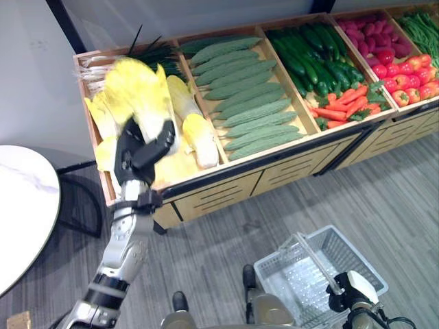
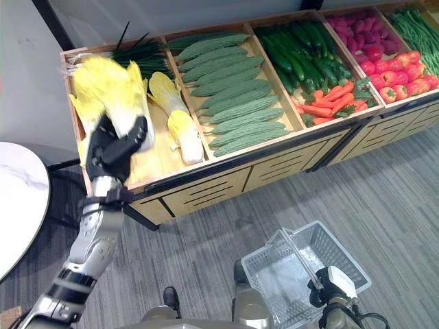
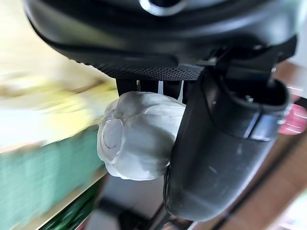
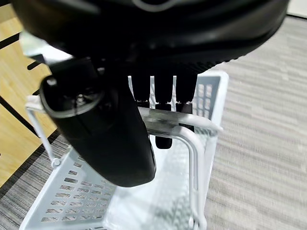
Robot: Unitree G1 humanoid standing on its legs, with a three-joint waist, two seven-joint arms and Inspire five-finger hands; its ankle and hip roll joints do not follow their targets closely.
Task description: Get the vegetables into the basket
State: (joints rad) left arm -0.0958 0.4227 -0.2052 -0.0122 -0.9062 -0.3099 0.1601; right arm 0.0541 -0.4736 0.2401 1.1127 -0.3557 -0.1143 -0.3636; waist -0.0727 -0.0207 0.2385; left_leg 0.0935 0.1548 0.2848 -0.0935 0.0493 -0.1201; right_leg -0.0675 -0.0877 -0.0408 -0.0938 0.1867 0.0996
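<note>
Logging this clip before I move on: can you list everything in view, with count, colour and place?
Produce stand: one, light wood, along the back, split into compartments.
Cabbage in hand: one, yellow and white, lifted above the leftmost compartment.
Other cabbages: a few, yellow and white, lying in that compartment.
Chives: a bunch, dark green, at the back of the same compartment.
Bitter gourds: many, pale green, next compartment.
Cucumbers: many, dark green, third compartment.
Carrots: a pile, orange, in front of the cucumbers.
Apples: many, red, far right.
Round table: one, white, left edge.
Basket: one, white, empty, low on the right.
Left hand: curled round the cabbage.
Right hand: curled round the basket's handle.
</note>
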